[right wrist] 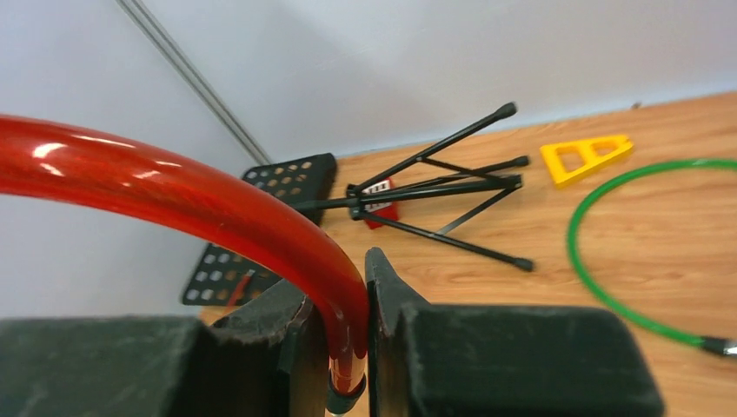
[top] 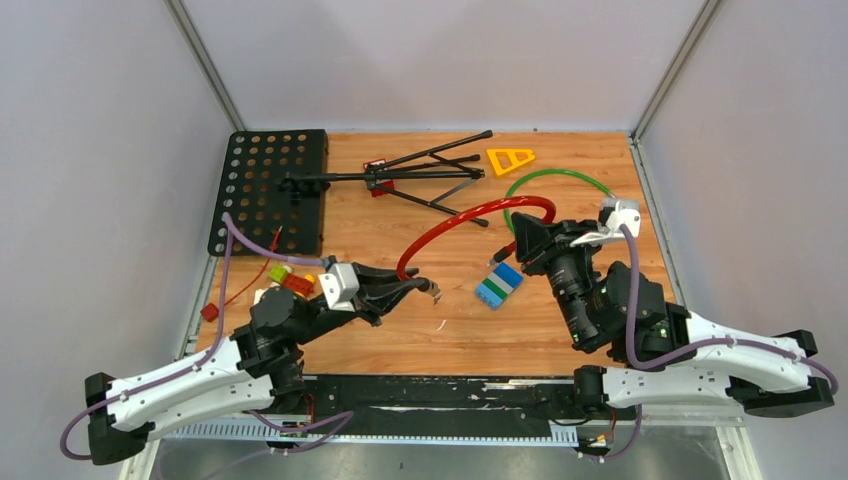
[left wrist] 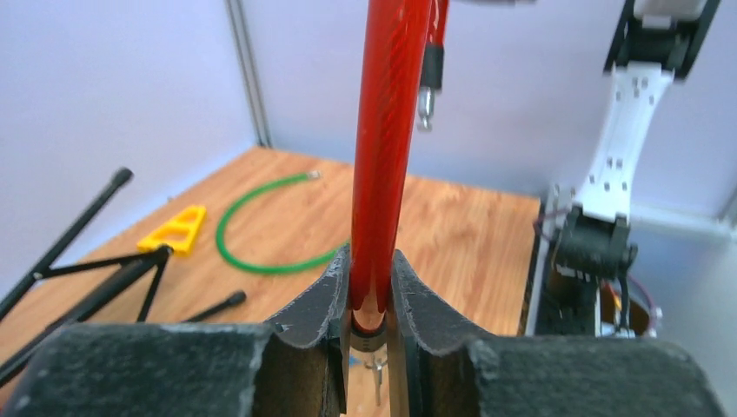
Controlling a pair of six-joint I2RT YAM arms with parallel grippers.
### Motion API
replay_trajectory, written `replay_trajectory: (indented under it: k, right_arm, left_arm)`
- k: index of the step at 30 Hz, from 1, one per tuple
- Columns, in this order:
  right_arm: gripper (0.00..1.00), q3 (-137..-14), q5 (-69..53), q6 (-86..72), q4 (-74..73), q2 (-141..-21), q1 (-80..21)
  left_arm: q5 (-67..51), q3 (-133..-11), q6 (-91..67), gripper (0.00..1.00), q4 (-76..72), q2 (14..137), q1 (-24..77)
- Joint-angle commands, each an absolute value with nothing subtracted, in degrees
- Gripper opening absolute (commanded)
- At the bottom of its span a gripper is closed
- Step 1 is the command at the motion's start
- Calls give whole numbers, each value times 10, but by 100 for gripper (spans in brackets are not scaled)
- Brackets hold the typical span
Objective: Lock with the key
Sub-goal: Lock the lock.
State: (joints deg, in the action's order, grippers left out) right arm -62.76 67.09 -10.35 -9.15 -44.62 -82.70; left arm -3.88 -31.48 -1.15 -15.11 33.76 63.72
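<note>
My left gripper (left wrist: 370,291) is clamped on one end of the glossy red plastic-coated cable lock (top: 480,210), which arches between my arms over the wooden table (top: 560,335). My right gripper (right wrist: 349,295) pinches the other end. I judge that both grips must stay firm, with the ends lined up squarely before mating.

Robot lab cell: grey walls (top: 430,60), wood table (top: 470,345), 2 bolted arms (top: 180,385).
</note>
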Motion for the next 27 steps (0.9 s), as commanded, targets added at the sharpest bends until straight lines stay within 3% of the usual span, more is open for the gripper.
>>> replay_trajectory:
  k: [1,11,16,21,22,27]
  right_arm:
    - [0,-633,718,-321,-20,-443,-826]
    - [0,-690,785,-467,-63,-514,-826]
    - [0,-709,802,-367,-10,-527,-818]
    - [0,-723,686,-145,81,-521,-782]
    - [0,-728,653,-96,90,-521,-778]
    - [0,-783,559,36,22,-537,-778]
  left_arm:
    - [43,-290,-46,0,-374,315,637]
    - [107,-325,-59,0,-430,321,637]
    - [99,-333,-39,0,-370,314,637]
    - [61,-342,-21,0,-267,312,637]
    - [54,-343,-22,2,-250,313,637]
    - [22,-349,-50,43,-164,315,637]
